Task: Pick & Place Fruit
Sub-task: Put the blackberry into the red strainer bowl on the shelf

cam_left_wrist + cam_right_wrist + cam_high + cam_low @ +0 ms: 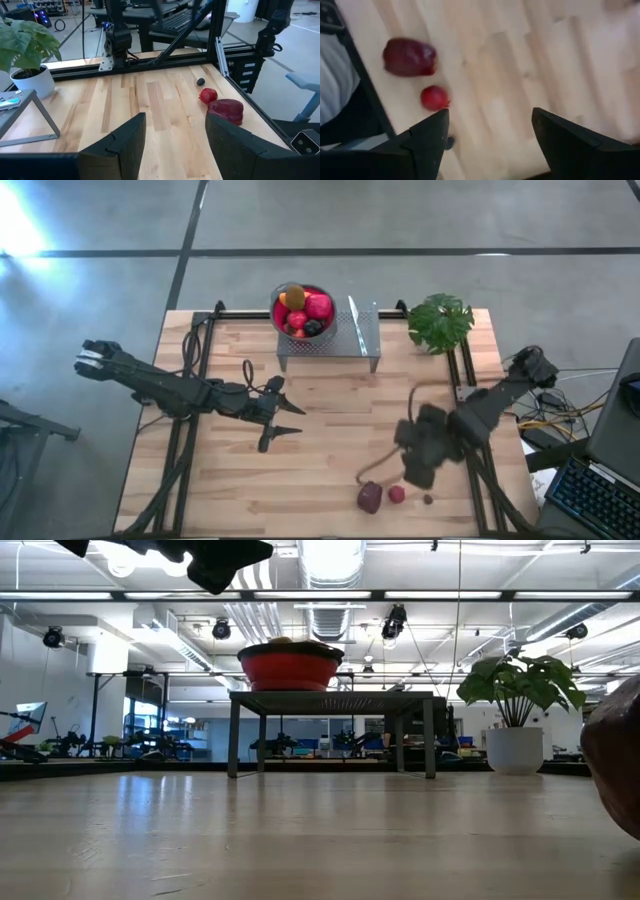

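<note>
Fruit on counter: three pieces lie loose near the near right corner: a large maroon fruit (370, 498), a small red fruit (397, 494) just beside it, and a tiny dark berry (428, 500) a little further right. None is held.
Right fingers: spread wide and empty in the right wrist view; the right gripper (415, 465) hangs above the counter, just far of the three pieces.
Left fingers: spread and empty; the left gripper (284, 418) waits over the counter's middle, well apart from the loose fruit.
Fruit already placed: several pieces sit in the red-lined bowl (303, 311) on the metal stand (331, 346) at the far edge, centre.
Risk, crowding: maroon and red pieces lie so close that a finger descending on one would likely knock the other.
Risk, rolling: the rounded pieces lie close to the near edge and the right frame rail; a nudge could send one off the counter or against the rail.
Risk, berry: very small; wide fingers may close past it.
Risk, delivery: the bowl looks fairly full and raised; a high or off-centre release could bounce fruit out, and the potted plant (441, 321) stands near the path.
</note>
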